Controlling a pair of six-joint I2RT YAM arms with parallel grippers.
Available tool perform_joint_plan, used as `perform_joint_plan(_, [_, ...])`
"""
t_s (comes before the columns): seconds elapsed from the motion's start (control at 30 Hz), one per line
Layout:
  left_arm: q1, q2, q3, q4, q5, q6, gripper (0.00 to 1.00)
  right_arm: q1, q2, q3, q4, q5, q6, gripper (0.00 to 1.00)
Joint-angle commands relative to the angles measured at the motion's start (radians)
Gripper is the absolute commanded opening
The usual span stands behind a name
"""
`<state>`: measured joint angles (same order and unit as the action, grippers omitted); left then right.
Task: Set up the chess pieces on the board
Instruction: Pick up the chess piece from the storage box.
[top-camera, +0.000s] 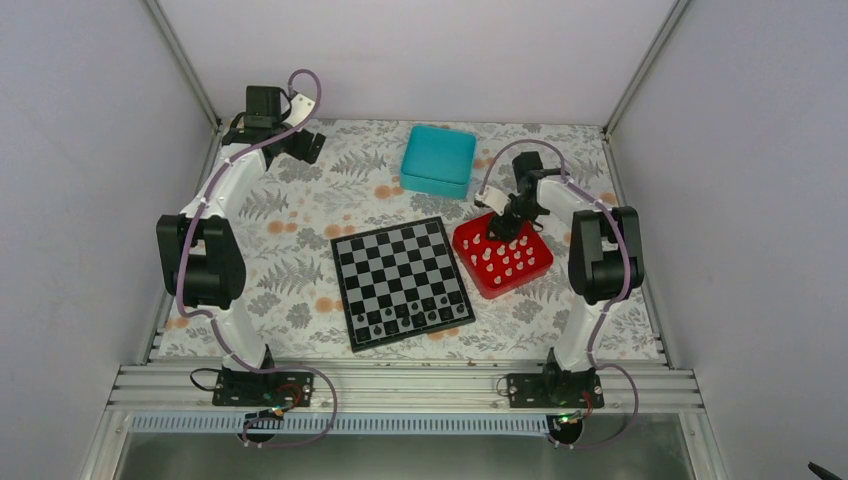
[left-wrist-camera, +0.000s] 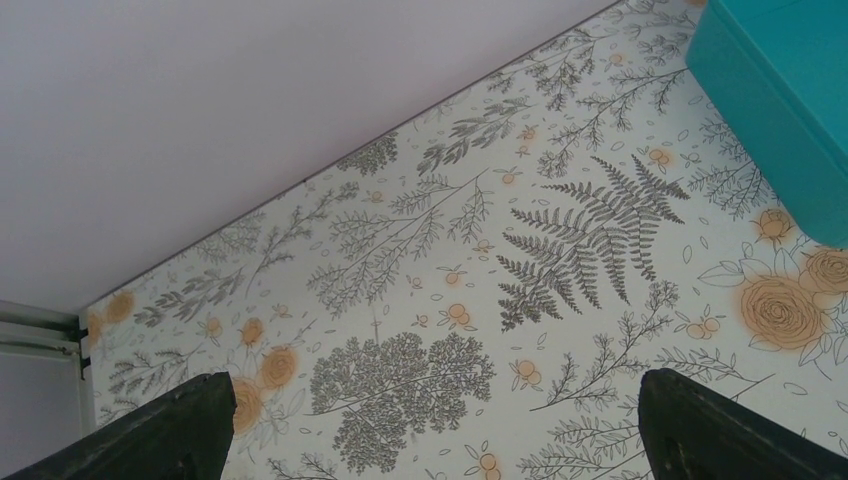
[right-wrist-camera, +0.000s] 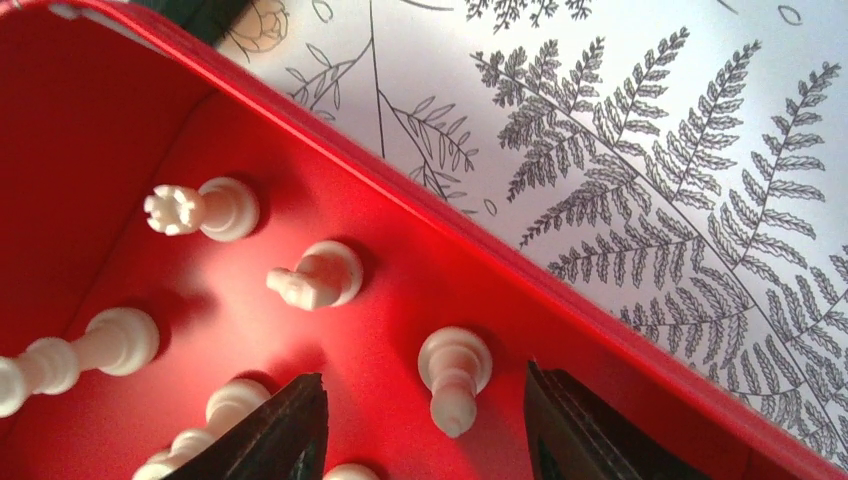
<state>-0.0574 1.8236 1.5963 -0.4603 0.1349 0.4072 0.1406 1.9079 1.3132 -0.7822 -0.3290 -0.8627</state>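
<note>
The right gripper (right-wrist-camera: 425, 395) hangs half open in the red tray (right-wrist-camera: 620, 330), gripping nothing. One white pawn (right-wrist-camera: 455, 375) stands between its fingertips, with five more chess pieces (right-wrist-camera: 315, 275) alongside (six seen close up). The one board (top-camera: 400, 280) lies to its left.

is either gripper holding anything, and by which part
Nothing. The right gripper is open above a white piece in the red tray; the left gripper is open too.
</note>
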Motion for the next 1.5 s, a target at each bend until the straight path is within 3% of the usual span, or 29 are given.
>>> perform_joint_plan(0.0, [-0.002, -0.040, -0.009, 0.029, 0.001, -0.007, 1.00, 0.013, 0.011, 0.026, 0.010, -0.012, 0.019, 0.49])
perform_joint_plan(0.13, [-0.002, -0.040, -0.006, 0.024, 0.014, -0.005, 1.00, 0.013, 0.022, 0.025, 0.006, -0.003, 0.024, 0.36])
perform_joint_plan(0.37, [-0.002, -0.061, -0.023, 0.035, 0.035, -0.002, 1.00, 0.013, 0.018, 0.021, -0.003, 0.011, 0.021, 0.29])
perform_joint_plan(0.57, [-0.002, -0.055, -0.010, 0.022, 0.038, 0.002, 1.00, 0.014, 0.010, 0.029, -0.004, 0.012, 0.029, 0.11])
perform_joint_plan(0.93, [-0.003, -0.061, 0.003, 0.014, 0.061, 0.004, 1.00, 0.014, -0.087, 0.037, -0.093, 0.063, 0.028, 0.05])
perform_joint_plan(1.17, [-0.002, -0.085, 0.008, 0.008, 0.082, 0.011, 1.00, 0.048, -0.145, 0.251, -0.259, 0.050, 0.020, 0.05])
perform_joint_plan(1.47, [-0.003, -0.090, 0.010, 0.010, 0.075, 0.029, 1.00, 0.230, 0.048, 0.625, -0.367, 0.027, -0.001, 0.05])
